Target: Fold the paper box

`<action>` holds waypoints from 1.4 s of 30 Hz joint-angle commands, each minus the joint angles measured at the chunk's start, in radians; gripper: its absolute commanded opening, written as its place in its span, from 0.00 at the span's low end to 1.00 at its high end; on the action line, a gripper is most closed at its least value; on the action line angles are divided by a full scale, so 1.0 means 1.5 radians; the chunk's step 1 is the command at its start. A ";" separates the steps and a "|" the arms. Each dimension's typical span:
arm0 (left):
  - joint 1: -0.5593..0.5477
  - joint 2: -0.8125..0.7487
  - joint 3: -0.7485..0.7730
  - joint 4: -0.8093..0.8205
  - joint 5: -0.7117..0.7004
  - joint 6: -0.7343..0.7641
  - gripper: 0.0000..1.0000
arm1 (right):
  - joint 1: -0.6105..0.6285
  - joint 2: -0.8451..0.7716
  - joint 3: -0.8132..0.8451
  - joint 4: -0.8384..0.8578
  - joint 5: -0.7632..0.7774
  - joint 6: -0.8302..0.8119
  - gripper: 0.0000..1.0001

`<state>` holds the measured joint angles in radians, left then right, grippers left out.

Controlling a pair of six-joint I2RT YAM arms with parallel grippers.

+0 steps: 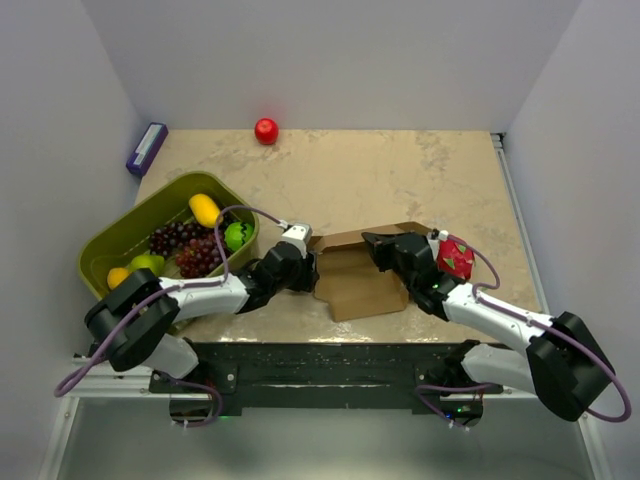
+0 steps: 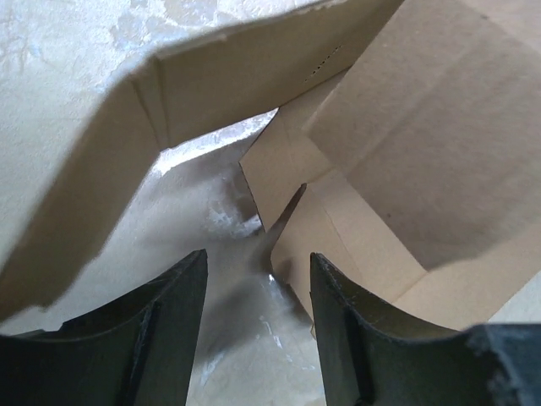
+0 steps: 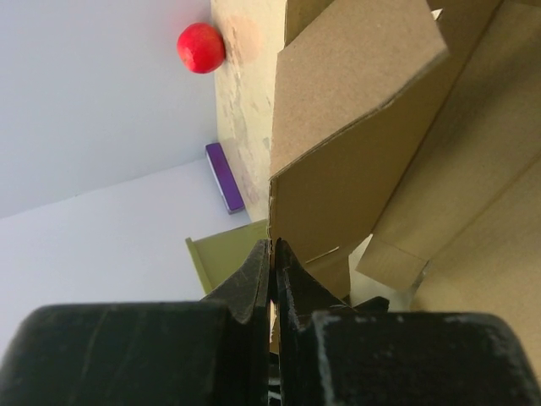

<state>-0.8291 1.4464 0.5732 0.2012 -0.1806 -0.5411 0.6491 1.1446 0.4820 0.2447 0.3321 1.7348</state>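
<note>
The paper box point(image 1: 352, 280) is a brown cardboard sheet, partly folded, lying between my two grippers at the table's front middle. My left gripper point(image 1: 310, 268) is at its left edge, open and empty. In the left wrist view its jaws point(image 2: 258, 269) stand apart over bare table, with the sheet point(image 2: 439, 152) just ahead and a raised flap point(image 2: 211, 85) above. My right gripper point(image 1: 372, 243) is at the middle of the box's back edge. In the right wrist view it point(image 3: 272, 247) is shut on the edge of an upright cardboard flap point(image 3: 355, 144).
An olive-green basket point(image 1: 140, 213) of toy fruit stands at the left, close to my left arm. A red ball point(image 1: 266, 131) and a purple block point(image 1: 147, 148) lie at the back. A red-and-white object point(image 1: 455, 258) sits beside my right wrist. White walls close in three sides.
</note>
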 commanded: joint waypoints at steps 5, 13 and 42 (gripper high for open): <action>0.003 0.036 0.025 0.118 0.005 -0.013 0.54 | 0.003 -0.012 -0.014 0.009 0.037 -0.007 0.01; 0.003 0.063 0.027 0.166 0.013 -0.009 0.46 | 0.003 -0.003 -0.019 0.014 0.036 -0.008 0.01; -0.076 0.114 0.068 0.229 0.011 0.001 0.41 | 0.004 0.018 -0.030 0.012 0.039 -0.005 0.00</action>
<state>-0.9318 1.6154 0.6353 0.4732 -0.1547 -0.5407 0.6491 1.1603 0.4538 0.2539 0.3550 1.7275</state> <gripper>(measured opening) 0.412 0.035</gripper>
